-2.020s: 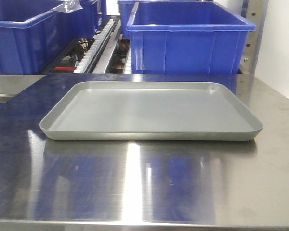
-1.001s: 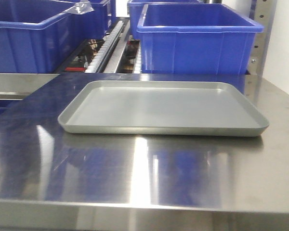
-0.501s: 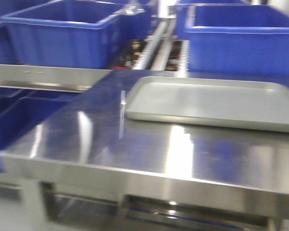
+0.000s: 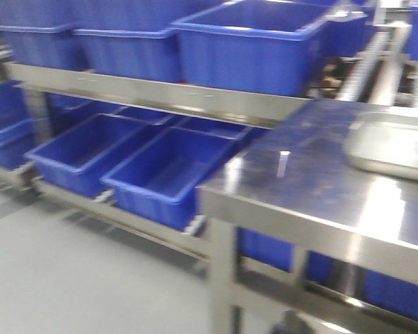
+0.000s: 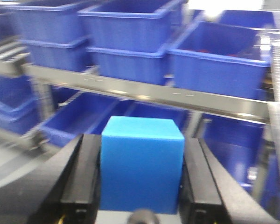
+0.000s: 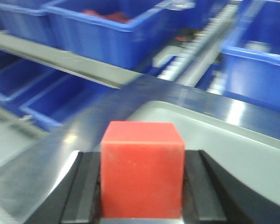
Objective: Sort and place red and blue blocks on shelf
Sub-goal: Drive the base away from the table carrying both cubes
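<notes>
Blue block (image 5: pixel 142 168) sits clamped between the black fingers (image 5: pixel 84 179) of the left gripper (image 5: pixel 142 154). The jaws are closed only to the cube's width, with both pads flat on its sides. Red block (image 6: pixel 142 172) is held the same way in the right gripper (image 6: pixel 142 158). Neither cube is on the shelf (image 4: pixel 160 90) yet, so the step in hand looks like the carry: both arms are loaded, the rack is ahead and nothing is placed.

The next move, as I judge it, calls for turning further left, away from the table and these bins, toward the open floor. The jaws should stay closed meanwhile. All three views are blurred, so fine lining-up would be safer once the picture is sharp.

The views split the scene between them. The front view gives the layout: the shelf rail with bins (image 4: pixel 251 49) on top and more bins below. The table (image 4: pixel 299 181) stands to the right with the tray (image 4: pixel 390 142) on it. It shows no arm, gripper or block.

The left wrist view alone shows the blue cube, facing the rail (image 5: pixel 144 93) and well apart from the bins. The right wrist view alone shows the red cube, over the table near the tray. It also shows a bin (image 6: pixel 107 37) behind holding something red, too blurred to name.
</notes>
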{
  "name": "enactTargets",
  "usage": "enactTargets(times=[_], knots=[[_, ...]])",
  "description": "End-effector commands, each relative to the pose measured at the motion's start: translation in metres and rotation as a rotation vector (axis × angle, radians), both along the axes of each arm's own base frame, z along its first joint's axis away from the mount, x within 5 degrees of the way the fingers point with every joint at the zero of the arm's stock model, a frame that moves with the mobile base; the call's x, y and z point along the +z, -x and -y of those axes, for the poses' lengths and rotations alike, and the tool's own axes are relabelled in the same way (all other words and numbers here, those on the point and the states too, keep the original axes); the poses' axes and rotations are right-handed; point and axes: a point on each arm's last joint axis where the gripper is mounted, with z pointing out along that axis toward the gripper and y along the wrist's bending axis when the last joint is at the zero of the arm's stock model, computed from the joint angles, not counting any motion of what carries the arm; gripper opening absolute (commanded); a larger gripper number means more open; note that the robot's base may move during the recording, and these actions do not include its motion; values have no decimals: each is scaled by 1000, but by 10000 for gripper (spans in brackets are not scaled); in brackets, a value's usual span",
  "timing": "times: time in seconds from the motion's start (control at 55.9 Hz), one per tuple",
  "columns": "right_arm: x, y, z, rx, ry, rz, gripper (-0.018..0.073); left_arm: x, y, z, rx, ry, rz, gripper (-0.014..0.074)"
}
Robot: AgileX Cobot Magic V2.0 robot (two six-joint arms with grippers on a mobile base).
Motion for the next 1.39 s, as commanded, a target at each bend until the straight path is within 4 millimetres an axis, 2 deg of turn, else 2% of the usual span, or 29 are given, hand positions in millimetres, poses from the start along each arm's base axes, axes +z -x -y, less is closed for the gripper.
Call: enactTargets(times=[0.0, 1.377], knots=[[18, 0, 1, -7, 3, 110, 405, 17, 1, -1, 10, 27, 106, 307], [18, 0, 1, -7, 3, 110, 405, 17, 1, -1, 10, 27, 106, 307]])
